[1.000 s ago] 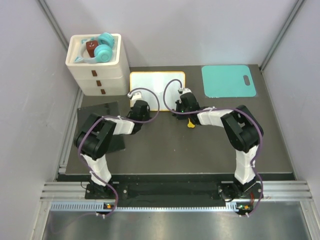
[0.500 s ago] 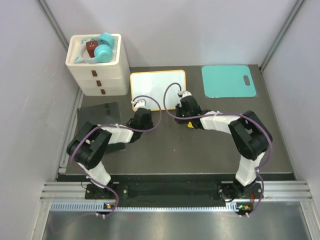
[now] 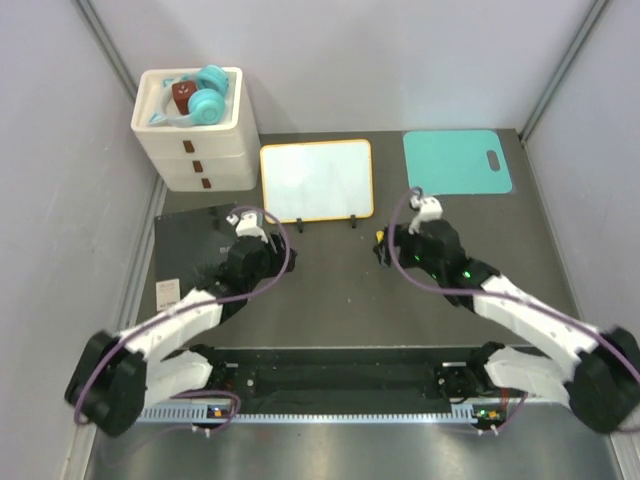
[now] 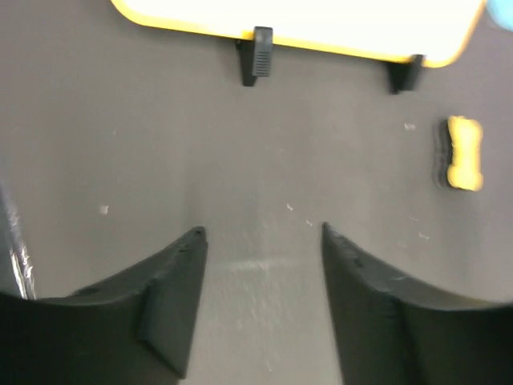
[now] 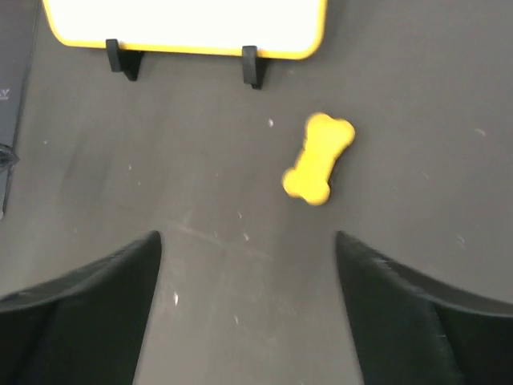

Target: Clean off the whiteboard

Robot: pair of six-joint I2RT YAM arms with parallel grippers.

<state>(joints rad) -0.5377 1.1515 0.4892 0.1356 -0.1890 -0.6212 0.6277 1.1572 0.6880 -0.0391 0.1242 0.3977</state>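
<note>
The whiteboard (image 3: 316, 180) stands at the back of the dark table on small black feet (image 4: 260, 52), its white face free of marks inside the orange-yellow frame. Its lower edge (image 4: 321, 24) shows in the left wrist view, and again as the board's edge (image 5: 184, 20) in the right wrist view. A yellow bone-shaped eraser (image 5: 318, 158) lies flat on the table in front of the board's right foot, also visible as the eraser (image 4: 463, 154) and the eraser (image 3: 380, 239). My left gripper (image 4: 260, 233) is open over bare table, well short of the board. My right gripper (image 5: 247, 237) is open and empty, the eraser ahead and slightly right of it.
A white drawer unit (image 3: 195, 140) with teal items on top stands at the back left. A teal mat (image 3: 457, 162) with a handle hole lies at the back right. A black square pad (image 3: 190, 250) lies left of my left gripper (image 3: 268, 248).
Both arms have drawn back from the whiteboard toward the near edge and spread outward. Their jaws now stand apart. The eraser and board have stayed put.
</note>
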